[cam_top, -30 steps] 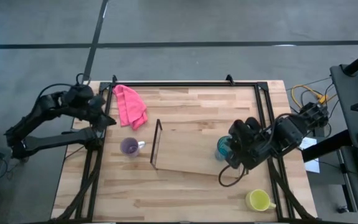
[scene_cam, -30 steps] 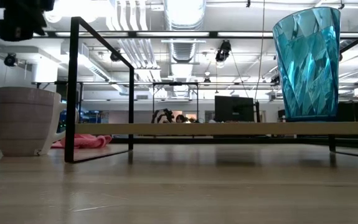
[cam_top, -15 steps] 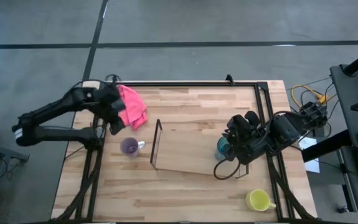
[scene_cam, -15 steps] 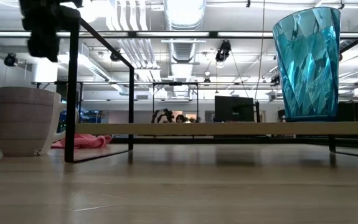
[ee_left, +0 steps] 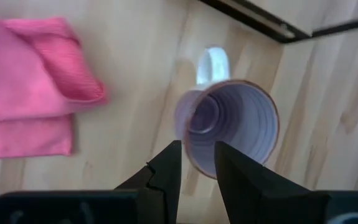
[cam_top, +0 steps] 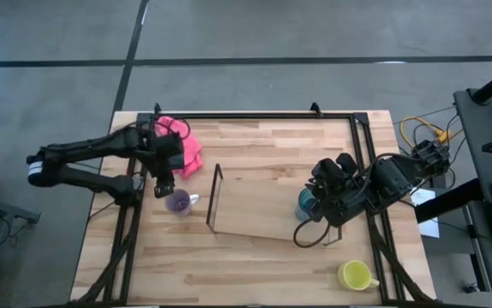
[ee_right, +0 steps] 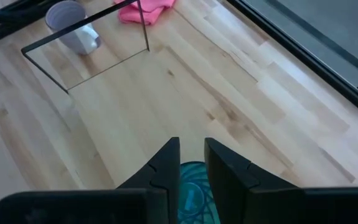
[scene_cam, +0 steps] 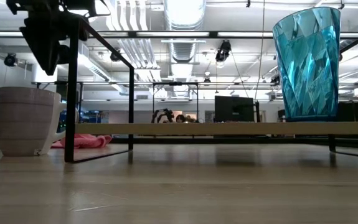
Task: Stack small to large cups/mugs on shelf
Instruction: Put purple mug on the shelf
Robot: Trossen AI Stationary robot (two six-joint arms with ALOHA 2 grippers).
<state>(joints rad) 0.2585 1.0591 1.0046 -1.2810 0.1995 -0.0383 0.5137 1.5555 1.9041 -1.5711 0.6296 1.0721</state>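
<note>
High view: left gripper (cam_top: 162, 190) hovers beside small purple handled mug (cam_top: 177, 202).
Its fingers stand slightly parted, empty; right gripper (cam_top: 314, 208), narrowly parted, above tall teal translucent tumbler (cam_top: 306, 204).

A wooden table (cam_top: 263, 248) carries the shelf (cam_top: 254, 205) at centre, purple mug (cam_top: 177, 202) at nine o'clock, pink cloth (cam_top: 190, 147) at ten, yellow mug (cam_top: 354, 275) at five.
</note>
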